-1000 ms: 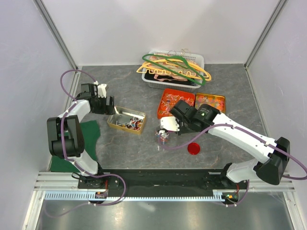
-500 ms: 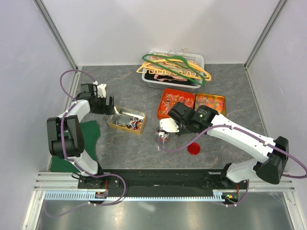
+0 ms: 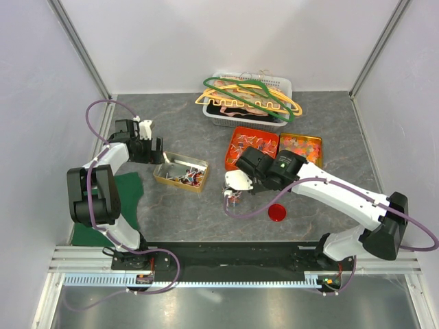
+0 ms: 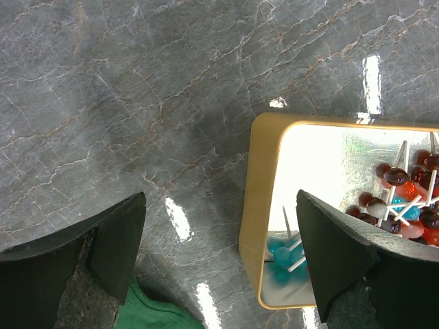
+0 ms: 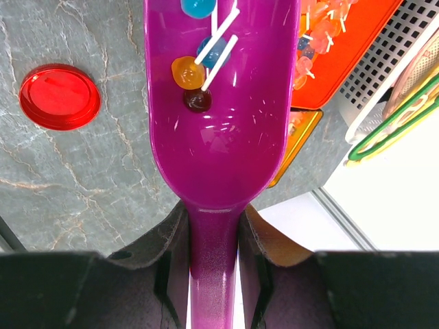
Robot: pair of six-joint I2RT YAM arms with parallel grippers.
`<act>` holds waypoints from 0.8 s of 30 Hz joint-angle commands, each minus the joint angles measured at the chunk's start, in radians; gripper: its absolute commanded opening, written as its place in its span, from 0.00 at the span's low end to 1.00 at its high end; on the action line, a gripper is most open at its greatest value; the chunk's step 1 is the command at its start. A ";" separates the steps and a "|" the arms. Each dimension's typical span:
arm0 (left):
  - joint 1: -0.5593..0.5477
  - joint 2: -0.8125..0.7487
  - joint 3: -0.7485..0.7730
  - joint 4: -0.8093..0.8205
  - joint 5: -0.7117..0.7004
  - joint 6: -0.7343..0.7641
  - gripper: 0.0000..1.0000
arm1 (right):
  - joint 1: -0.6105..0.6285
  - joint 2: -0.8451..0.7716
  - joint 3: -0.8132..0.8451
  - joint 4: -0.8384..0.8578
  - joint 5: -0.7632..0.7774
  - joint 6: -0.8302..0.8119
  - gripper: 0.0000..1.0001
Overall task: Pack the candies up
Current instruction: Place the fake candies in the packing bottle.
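We see the right gripper [image 5: 214, 255] shifted left across the counter [image 3: 178, 212] compared with a second ago, a small step in each picture. The scoop [image 3: 238, 180] it holds went left with it. The scoop's end now sits over the jar [image 3: 232, 198]. That jar showed mostly clear of the scoop a second ago; now part of it is covered and less of it shows. The right arm's elbow [image 3: 384, 236] swung a little to the left too, and the forearm followed. The purple cable [image 3: 250, 210] looped under that forearm also drifted left, its low end now nearer the jar.
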 commanded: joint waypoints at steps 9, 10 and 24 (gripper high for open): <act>0.006 -0.015 0.003 0.033 0.039 -0.021 0.96 | 0.034 0.030 0.061 -0.022 0.090 -0.024 0.00; 0.006 -0.013 0.003 0.032 0.037 -0.023 0.96 | 0.038 0.033 0.066 -0.028 0.090 -0.026 0.00; 0.008 -0.010 0.003 0.033 0.045 -0.024 0.96 | 0.106 0.068 0.092 -0.045 0.217 -0.038 0.00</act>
